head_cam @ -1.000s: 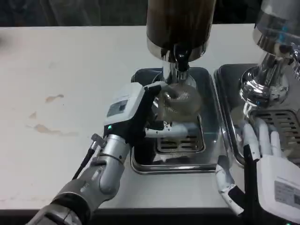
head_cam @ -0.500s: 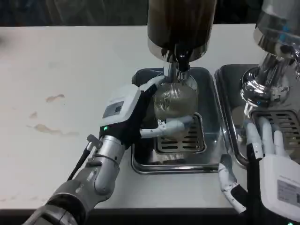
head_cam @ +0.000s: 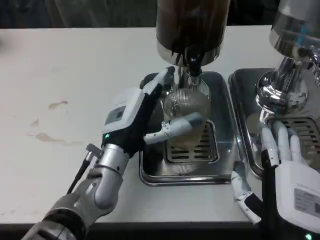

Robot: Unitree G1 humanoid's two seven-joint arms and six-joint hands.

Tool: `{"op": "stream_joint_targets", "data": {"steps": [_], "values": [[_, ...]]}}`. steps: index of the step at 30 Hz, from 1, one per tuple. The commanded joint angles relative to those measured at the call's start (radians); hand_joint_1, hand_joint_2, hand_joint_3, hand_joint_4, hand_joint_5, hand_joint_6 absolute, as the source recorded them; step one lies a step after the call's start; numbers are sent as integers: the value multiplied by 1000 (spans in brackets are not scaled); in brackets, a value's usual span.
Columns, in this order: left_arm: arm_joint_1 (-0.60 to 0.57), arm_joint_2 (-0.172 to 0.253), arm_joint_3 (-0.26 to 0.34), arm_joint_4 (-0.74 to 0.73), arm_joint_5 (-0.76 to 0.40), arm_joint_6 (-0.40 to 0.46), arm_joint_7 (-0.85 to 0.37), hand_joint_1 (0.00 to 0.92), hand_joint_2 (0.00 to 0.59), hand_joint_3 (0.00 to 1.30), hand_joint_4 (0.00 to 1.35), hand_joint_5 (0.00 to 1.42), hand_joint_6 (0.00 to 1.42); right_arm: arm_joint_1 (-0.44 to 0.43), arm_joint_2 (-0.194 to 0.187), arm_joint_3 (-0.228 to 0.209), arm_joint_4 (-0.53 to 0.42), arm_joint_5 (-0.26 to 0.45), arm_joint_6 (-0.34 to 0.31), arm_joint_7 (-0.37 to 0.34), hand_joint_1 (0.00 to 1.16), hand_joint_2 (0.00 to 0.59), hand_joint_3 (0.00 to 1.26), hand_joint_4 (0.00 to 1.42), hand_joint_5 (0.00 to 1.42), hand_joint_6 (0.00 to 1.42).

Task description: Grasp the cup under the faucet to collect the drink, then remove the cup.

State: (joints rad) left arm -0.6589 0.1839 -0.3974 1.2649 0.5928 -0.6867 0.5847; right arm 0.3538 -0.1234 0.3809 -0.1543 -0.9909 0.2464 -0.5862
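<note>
Cup [head_cam: 186, 107]: clear, ribbed, round-bodied glass or plastic, standing on the slotted grille of the steel drip tray [head_cam: 226, 150], directly below the dispenser's faucet [head_cam: 193, 67]. No liquid level can be read through the ribbing.

Left hand [head_cam: 145, 112]: opened around the cup, one finger across its near face, others reaching up along its far-left side toward the spout. Contact looks like a release, fingers opening off the cup wall. Judgement: collecting phase; the cup needs to sit steady with its mouth centred under the faucet. Best practice here is to keep the wrist level, hold pressure light since the ribbed wall is thin-looking and may flex, and keep the upper fingers clear of the stream path. On removal, draw the cup low and toward the robot so the rim does not catch the spout.

Right hand [head_cam: 287, 165]: holds nothing, fingers apart and extended, resting near the front edge of the second tray [head_cam: 240, 107].

Surroundings: dark cylindrical dispenser tank [head_cam: 192, 25] with polished metal base; second chrome dispenser [head_cam: 290, 60] to the right; white table [head_cam: 65, 75] with faint brown stains on the left.
</note>
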Motion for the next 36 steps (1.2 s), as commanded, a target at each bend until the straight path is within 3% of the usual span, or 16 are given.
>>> {"op": "stream_joint_targets", "data": {"steps": [1,10,16,19,22,27,33,36], "values": [[37,23,23,-25,-21,-39,22,21,0,76,154,325,253,-13,-2,-3,14,10,-17,-2,310,487,105,0,4,199],[87,64,93,-47,-80,-103,-5,0,0,96,175,336,259,-27,-11,-12,20,12,-24,6,306,479,103,0,3,199],[116,101,132,-82,-116,-149,-34,0,0,51,126,310,263,-43,-24,-26,28,18,-29,18,301,473,103,0,3,199],[142,127,152,-114,-145,-187,-77,0,2,9,67,269,187,-54,-31,-29,34,19,-31,23,299,472,103,0,3,199],[184,165,178,-166,-181,-230,-136,0,18,0,15,243,162,-64,-42,-32,41,24,-34,32,297,472,97,0,1,194],[276,215,217,-280,-226,-283,-223,0,55,0,0,45,6,-83,-57,-24,51,11,-34,45,304,464,84,0,0,142],[379,245,272,-473,-321,-315,-346,0,60,0,0,1,0,-105,-81,-21,56,7,-42,69,306,454,75,0,0,120],[406,254,289,-570,-435,-311,-464,0,63,0,0,0,0,-111,-87,-21,59,14,-48,74,305,451,74,0,0,118]]}}
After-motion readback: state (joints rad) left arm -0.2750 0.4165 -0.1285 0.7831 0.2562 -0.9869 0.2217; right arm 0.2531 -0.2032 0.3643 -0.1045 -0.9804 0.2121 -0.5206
